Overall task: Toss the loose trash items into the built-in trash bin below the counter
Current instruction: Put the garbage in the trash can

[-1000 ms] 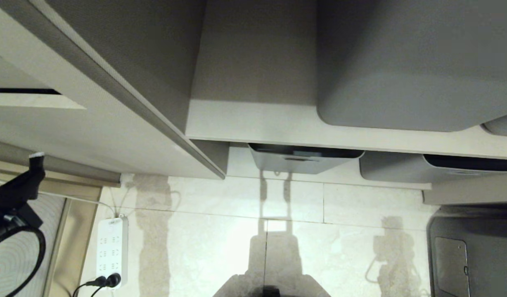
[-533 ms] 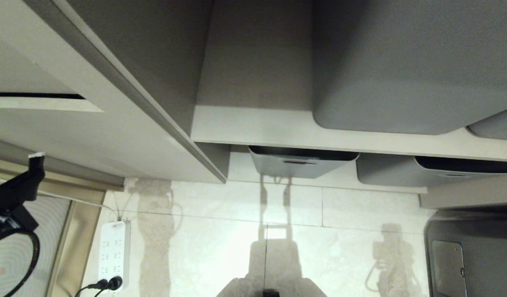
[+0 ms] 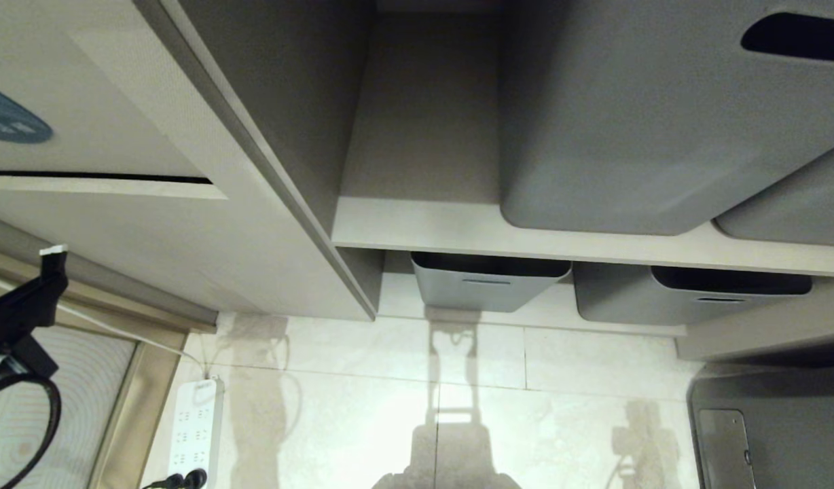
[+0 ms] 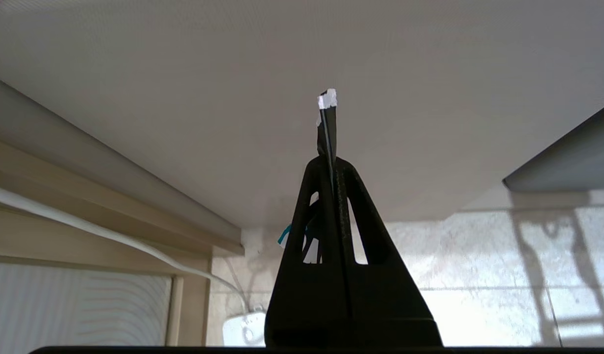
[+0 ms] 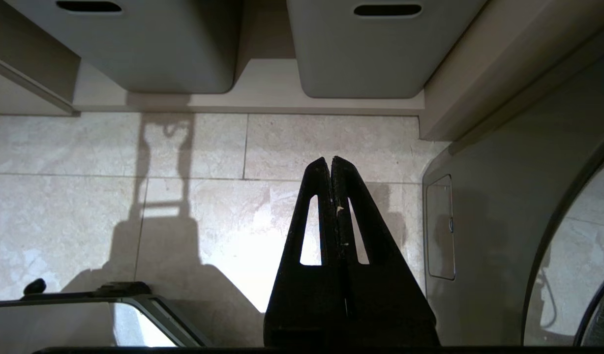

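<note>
Left end effector (image 4: pixel 331 164) clamped, pinching black wrapper (image 4: pixel 327 125)

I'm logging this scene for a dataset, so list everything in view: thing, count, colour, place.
black wrapper: one, black with a white end, pinched in the left claw.
built-in trash bin: one, beige panel with a blue sticker, far left of the head view.
tubs: four, grey with slot handles, two on the shelf, two beneath it.
shelf: one, beige, right of the bin panel.
power strip: one, white, on the floor at lower left.
floor: pale tiles, below the cabinet.
left claw: black, shut on the wrapper, before the bin panel.
right claw: black, shut, empty, over the floor.
</note>
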Motion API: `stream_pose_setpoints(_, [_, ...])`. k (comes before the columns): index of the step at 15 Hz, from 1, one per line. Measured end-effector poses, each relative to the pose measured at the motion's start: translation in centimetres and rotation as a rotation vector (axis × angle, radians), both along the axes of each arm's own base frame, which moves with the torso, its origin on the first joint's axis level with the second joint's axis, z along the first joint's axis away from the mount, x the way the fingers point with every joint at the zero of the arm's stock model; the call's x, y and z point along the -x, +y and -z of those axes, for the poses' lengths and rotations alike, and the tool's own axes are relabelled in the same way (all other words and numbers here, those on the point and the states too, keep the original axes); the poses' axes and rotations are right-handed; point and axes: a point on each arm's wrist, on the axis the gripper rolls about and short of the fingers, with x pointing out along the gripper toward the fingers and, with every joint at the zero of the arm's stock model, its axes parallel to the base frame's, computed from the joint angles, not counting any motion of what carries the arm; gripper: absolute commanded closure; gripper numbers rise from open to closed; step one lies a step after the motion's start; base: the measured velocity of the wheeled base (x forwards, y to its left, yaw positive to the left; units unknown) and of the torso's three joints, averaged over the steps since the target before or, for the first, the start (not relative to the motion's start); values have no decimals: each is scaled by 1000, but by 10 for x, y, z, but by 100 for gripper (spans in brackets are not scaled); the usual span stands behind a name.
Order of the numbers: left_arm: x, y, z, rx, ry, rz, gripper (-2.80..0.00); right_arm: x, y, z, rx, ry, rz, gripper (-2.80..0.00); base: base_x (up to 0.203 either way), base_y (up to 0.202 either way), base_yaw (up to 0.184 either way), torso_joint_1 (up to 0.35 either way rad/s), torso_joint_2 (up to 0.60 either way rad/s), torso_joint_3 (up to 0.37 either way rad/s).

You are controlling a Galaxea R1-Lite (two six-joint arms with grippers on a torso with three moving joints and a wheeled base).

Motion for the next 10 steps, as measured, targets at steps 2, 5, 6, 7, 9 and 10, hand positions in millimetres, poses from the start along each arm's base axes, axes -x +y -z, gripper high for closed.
stream_pose_setpoints(2, [2,-1,-1,-3,-9,-2,0,0,0,0,0,0,0,0,0,0,0,5,3,203])
stream_pose_setpoints(5, [6,-1,-3,-7,-24,-4,0,0,0,0,0,0,0,0,0,0,0,0,5,197])
stream_pose_setpoints(6, [7,-2,-4,-10,-34,-4,0,0,0,0,0,0,0,0,0,0,0,2,5,203])
stream_pose_setpoints(7, [7,-2,-5,-13,-43,-5,0,0,0,0,0,0,0,0,0,0,0,0,5,199])
stream_pose_setpoints(9, [10,-3,-2,-13,-42,-3,0,0,0,0,0,0,0,0,0,0,0,4,0,203])
stream_pose_setpoints(10, [11,-3,-1,-15,-50,-2,0,0,0,0,0,0,0,0,0,0,0,2,5,205])
